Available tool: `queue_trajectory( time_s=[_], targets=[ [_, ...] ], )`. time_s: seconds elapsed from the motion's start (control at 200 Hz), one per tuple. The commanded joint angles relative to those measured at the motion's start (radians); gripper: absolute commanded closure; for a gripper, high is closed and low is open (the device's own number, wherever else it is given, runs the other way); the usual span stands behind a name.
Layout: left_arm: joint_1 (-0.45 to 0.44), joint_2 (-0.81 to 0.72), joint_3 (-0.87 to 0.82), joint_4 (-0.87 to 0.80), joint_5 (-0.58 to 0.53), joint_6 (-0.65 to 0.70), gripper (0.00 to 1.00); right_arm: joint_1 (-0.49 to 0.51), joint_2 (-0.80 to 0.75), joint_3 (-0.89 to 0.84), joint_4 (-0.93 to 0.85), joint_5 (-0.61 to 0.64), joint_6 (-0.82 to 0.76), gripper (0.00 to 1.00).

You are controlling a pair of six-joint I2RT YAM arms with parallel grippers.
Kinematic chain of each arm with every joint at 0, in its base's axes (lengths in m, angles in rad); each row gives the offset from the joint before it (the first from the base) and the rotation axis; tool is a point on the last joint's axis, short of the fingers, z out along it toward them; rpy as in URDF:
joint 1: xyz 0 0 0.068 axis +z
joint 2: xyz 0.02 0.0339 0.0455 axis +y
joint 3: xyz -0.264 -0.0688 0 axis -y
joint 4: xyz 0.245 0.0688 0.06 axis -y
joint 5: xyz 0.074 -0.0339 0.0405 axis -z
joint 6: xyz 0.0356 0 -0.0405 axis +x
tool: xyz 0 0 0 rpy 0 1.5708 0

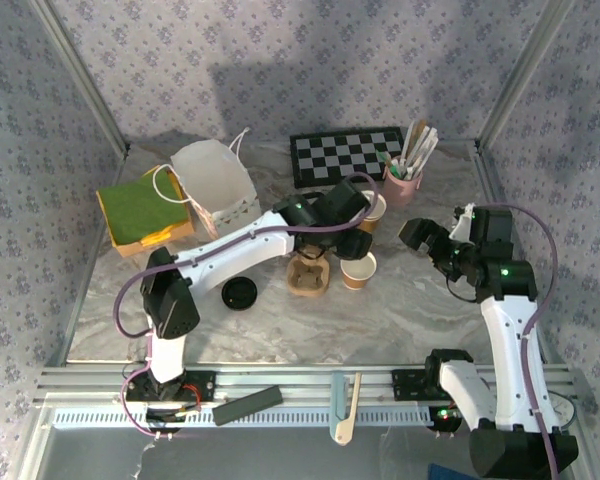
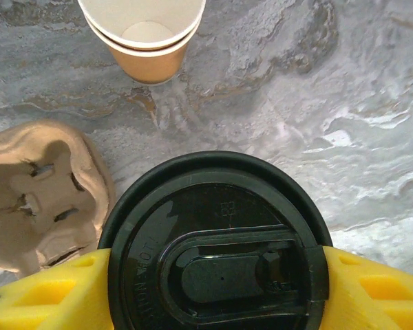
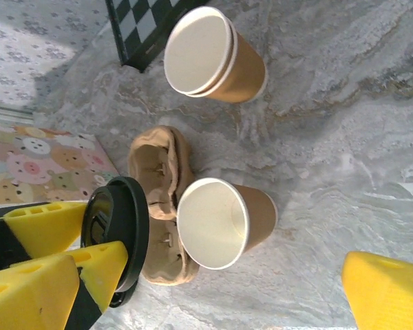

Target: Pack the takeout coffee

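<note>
A tan paper cup [image 1: 359,271] [image 3: 220,223] with a white rim stands open on the marble table, with no lid on it. My left gripper [image 1: 351,238] [image 2: 217,275] is shut on a round black lid [image 2: 217,240] [image 3: 117,230], yellow fingers [image 2: 48,292] clamping its two sides. The lid hangs in the air beside the open cup, over the brown pulp tray [image 1: 308,276] [image 3: 158,199] [image 2: 34,199]. My right gripper [image 1: 423,238] stands open to the right of the cup, both yellow fingers [image 3: 385,289] showing, nothing between its fingers.
A stack of two tan cups [image 1: 373,210] [image 2: 144,34] [image 3: 210,55] stands behind. A second black lid [image 1: 240,293] lies left of the tray. At the back are a white paper bag [image 1: 215,185], green and yellow napkins [image 1: 140,210], a checkerboard [image 1: 345,155] and a pink cup of stirrers [image 1: 404,180].
</note>
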State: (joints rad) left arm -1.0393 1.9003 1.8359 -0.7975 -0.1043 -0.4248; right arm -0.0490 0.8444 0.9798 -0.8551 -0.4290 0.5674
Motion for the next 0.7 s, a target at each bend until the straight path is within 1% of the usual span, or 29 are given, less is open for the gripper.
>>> queue_trajectory(
  time_s=[0.0,0.145,0.2,0.225,0.695],
  targets=[
    [-0.028,0.008,-0.007,0.01,-0.109,0.076,0.37,0.012,-0.017,-0.02,-0.031,0.029,-0.023,0.0],
    [-0.048,0.003,-0.09,0.108,-0.112,0.072,0.38,0.033,-0.015,-0.038,-0.019,0.03,-0.018,0.0],
    [-0.051,0.009,-0.107,0.113,-0.111,0.067,0.38,0.041,-0.012,-0.042,-0.016,0.029,-0.017,0.0],
    [-0.053,0.012,-0.117,0.147,-0.112,0.065,0.38,0.043,-0.013,-0.042,-0.016,0.031,-0.016,0.0],
    [-0.074,0.029,-0.194,0.252,-0.101,0.056,0.38,0.063,0.008,-0.061,0.001,0.032,-0.026,0.0]
  ],
)
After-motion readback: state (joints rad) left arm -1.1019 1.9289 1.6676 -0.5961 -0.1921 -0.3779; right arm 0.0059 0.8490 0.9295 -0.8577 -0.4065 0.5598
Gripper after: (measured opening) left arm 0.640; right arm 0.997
